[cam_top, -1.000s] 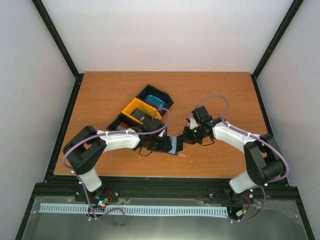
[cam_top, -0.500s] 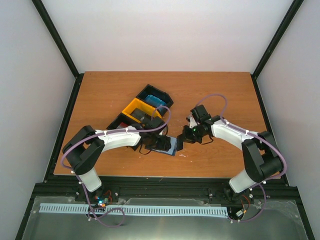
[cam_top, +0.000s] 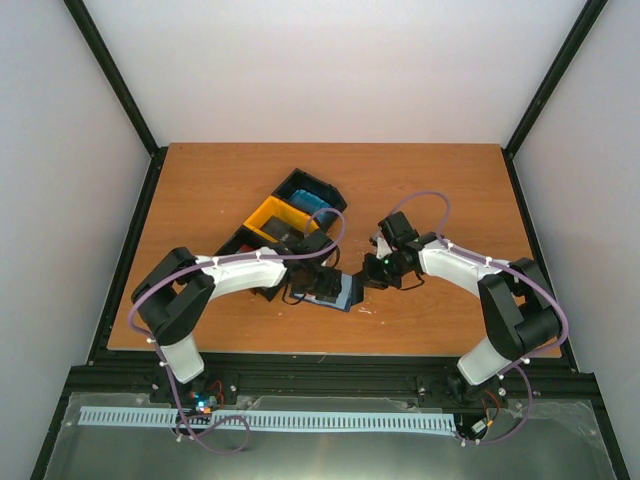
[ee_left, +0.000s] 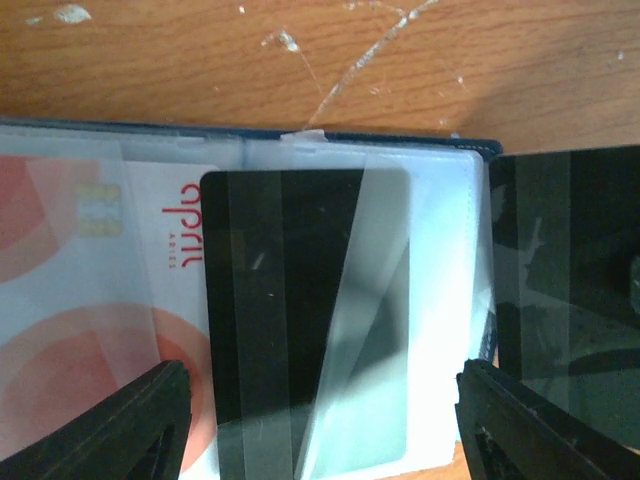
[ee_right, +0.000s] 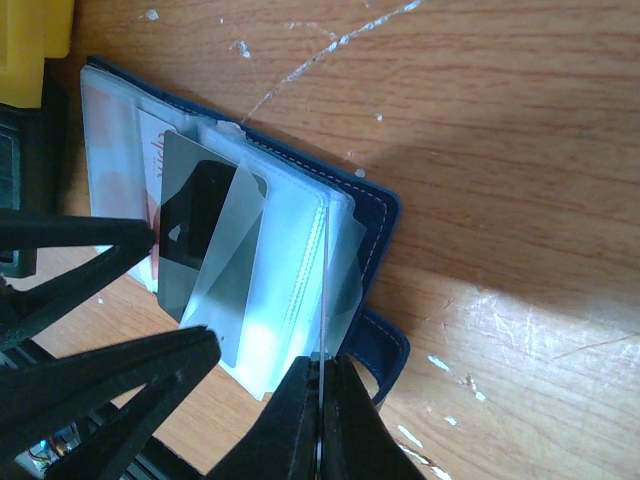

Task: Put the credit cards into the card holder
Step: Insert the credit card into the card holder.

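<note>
Setting: robotics lab test cell. Evidence: bare white walls [cam_top: 330, 70] on three sides; black metal frame posts [cam_top: 114, 75] at the corners; scratched wooden table [cam_top: 200, 190]; two white-and-black robot arms, left [cam_top: 240, 278] and right [cam_top: 460, 265], mounted on a black rail [cam_top: 330, 372] at its near edge; loose purple cables [cam_top: 428, 193]; slotted white cable duct [cam_top: 270, 420] below.

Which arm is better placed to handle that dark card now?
Left, probably. The left gripper hangs open astride the dark card; the right gripper is shut, pinching the card holder's clear sleeve.
</note>
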Controlling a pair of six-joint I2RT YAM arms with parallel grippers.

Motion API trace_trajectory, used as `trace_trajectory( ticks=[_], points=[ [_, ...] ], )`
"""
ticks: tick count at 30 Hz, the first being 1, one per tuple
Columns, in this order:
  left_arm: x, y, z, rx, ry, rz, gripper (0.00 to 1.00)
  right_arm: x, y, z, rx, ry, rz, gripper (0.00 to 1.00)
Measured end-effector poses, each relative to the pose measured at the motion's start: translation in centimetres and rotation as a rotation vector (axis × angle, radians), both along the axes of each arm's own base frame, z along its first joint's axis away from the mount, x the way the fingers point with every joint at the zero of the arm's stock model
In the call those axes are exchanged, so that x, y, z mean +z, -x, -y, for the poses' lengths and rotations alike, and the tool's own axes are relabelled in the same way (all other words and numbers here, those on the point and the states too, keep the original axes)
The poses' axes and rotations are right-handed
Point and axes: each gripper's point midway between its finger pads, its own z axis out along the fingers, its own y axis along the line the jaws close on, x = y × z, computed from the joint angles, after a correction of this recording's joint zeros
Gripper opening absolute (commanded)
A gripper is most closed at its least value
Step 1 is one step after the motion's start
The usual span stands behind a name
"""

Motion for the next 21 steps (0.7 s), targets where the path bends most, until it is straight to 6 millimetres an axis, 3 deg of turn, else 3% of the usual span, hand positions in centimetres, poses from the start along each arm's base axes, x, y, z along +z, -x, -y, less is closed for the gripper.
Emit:
trace_trajectory(
  ticks=[7,21],
  points=[
    [-0.9,-0.7,-0.1,0.006,0.002,-0.015,0.57,-0.2,0.2,-0.1,0.001,0.0,-0.003,0.03],
    [-0.6,0.4,2.0,-0.073,0.135,-0.065,0.54,-0.5,0.4,0.0,-0.002,0.0,-0.008,0.03]
  ],
)
